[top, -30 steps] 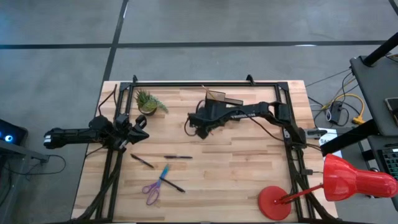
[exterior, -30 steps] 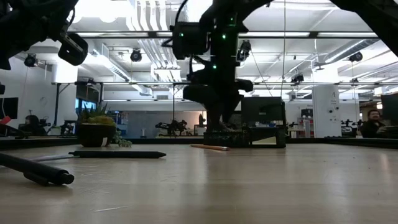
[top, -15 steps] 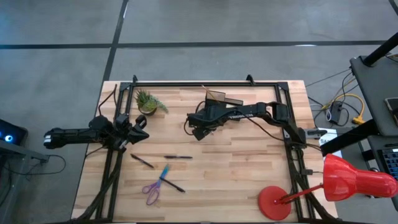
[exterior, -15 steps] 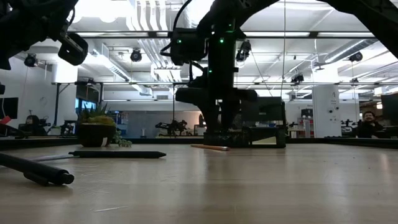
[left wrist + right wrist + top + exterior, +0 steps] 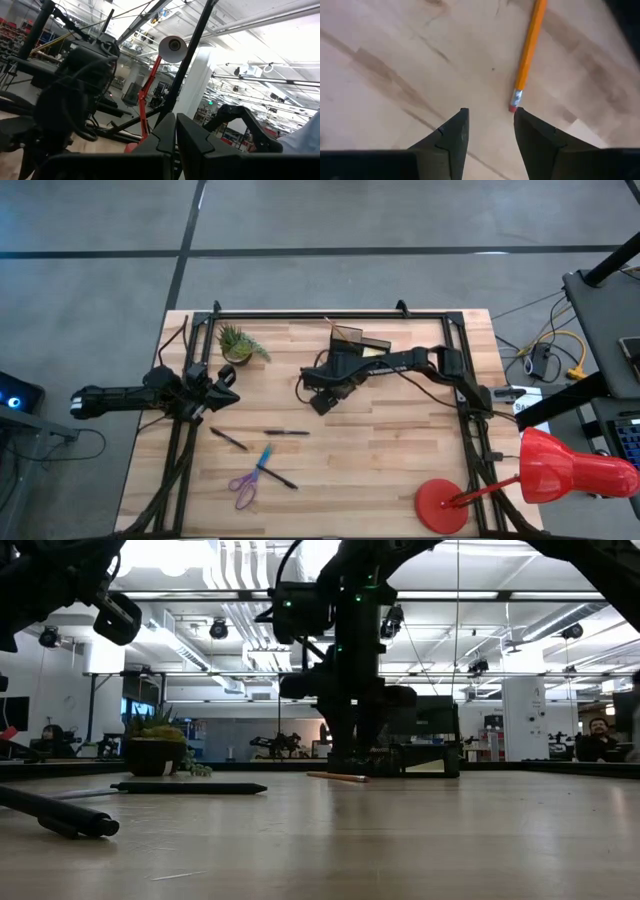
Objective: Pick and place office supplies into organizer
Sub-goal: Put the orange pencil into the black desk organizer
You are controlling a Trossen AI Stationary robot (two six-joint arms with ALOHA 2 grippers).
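At frame centre, the right gripper [image 5: 489, 125] hangs above an orange pencil [image 5: 527, 54], jaws apart to straddle it; the left gripper [image 5: 222, 385], jaws together, waits mid-left.

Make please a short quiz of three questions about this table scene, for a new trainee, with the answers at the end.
1. True or false: the right end effector is holding the orange pencil.
2. Which item lies nearest the purple-handled scissors? A) the potted plant B) a black pen C) the red lamp
3. Fill in: the left end effector is ____.

Key:
1. False. Its fingers stand apart above the wood, and the pencil's eraser end lies just ahead of them.
2. B. A black pen lies right beside the scissors.
3. Shut, parked at the table's left edge.
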